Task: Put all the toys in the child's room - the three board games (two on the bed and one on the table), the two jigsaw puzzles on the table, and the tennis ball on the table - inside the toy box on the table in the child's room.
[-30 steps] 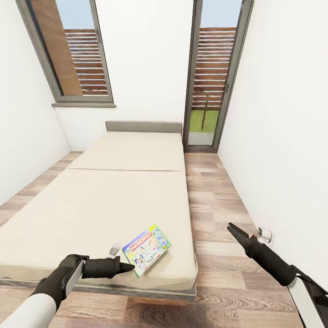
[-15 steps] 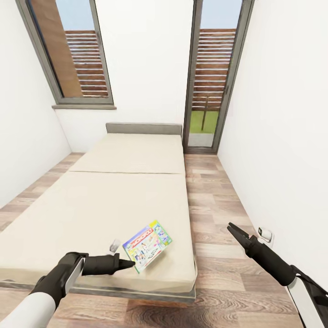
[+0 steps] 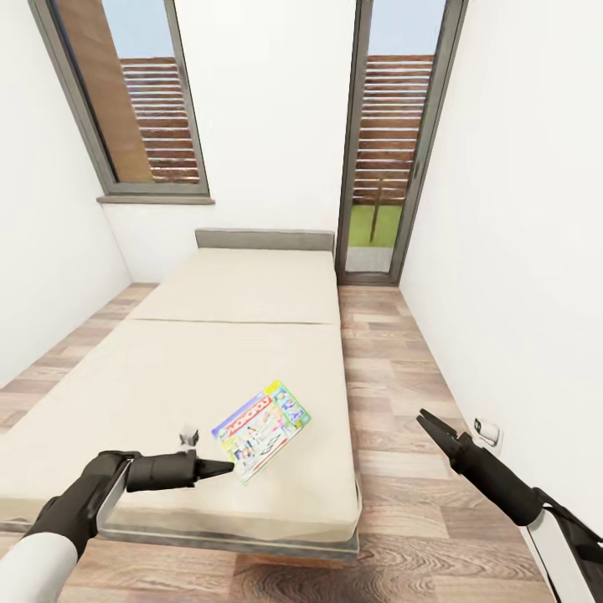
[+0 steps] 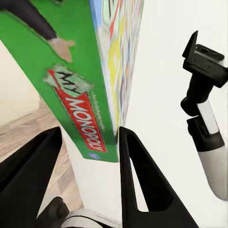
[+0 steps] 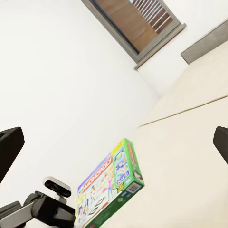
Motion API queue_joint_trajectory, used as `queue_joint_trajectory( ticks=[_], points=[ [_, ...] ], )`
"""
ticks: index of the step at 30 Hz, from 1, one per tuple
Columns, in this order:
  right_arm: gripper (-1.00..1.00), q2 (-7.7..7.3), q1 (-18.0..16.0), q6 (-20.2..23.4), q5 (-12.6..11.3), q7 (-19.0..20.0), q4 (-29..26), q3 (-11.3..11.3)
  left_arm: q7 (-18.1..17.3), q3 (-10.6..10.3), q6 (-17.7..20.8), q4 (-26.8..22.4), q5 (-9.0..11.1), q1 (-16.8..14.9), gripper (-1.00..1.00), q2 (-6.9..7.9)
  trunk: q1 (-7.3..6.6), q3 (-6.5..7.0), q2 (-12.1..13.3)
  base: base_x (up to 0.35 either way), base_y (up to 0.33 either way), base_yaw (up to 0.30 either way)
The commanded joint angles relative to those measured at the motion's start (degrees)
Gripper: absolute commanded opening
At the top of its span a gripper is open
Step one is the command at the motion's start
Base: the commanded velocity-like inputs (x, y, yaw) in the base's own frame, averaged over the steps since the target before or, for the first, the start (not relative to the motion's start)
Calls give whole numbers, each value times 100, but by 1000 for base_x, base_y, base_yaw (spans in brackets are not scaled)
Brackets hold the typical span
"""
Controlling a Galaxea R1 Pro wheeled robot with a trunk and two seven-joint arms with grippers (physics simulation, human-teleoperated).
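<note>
One board game point(image 3: 261, 430), a thin box with a busy pastel lid and a green edge, is over the near right part of the beige bed point(image 3: 209, 360). My left gripper point(image 3: 224, 467) is shut on its near corner. In the left wrist view the green edge of the board game point(image 4: 71, 95) sits between the two black fingers of the left gripper point(image 4: 90, 130). The right wrist view shows the board game point(image 5: 109, 190) tilted up off the mattress. Over the floor to the right of the bed, my right gripper point(image 3: 423, 417) stands open and holds nothing.
A grey headboard point(image 3: 264, 240) stands against the far white wall between two tall dark-framed windows point(image 3: 389, 142). A strip of wood-plank floor point(image 3: 394, 368) runs between the bed and the right wall.
My left gripper has moved left and up with the board game in it, raising it off the mattress. The right arm has stayed put. The view has shifted slightly.
</note>
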Motion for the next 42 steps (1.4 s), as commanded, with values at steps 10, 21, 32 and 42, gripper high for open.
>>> queue_joint_trajectory(
  ticks=[10,21,32,42],
  points=[
    [100,29,-3,17,-34,13,8,10,-508,-27,369,-475,-21,-5,-100,140,-221,175,400,0,0,0],
    [100,40,-3,17,-22,-69,-7,55,-570,1,416,-529,-13,-5,-100,268,-462,372,841,0,0,0],
    [100,42,-3,6,-17,-277,-22,56,-645,31,388,-541,23,-5,-100,596,-704,570,1283,0,0,8],
    [100,42,-3,11,-17,-650,-29,331,-645,36,376,-548,36,-5,-100,770,-923,749,1684,0,0,234]
  ],
)
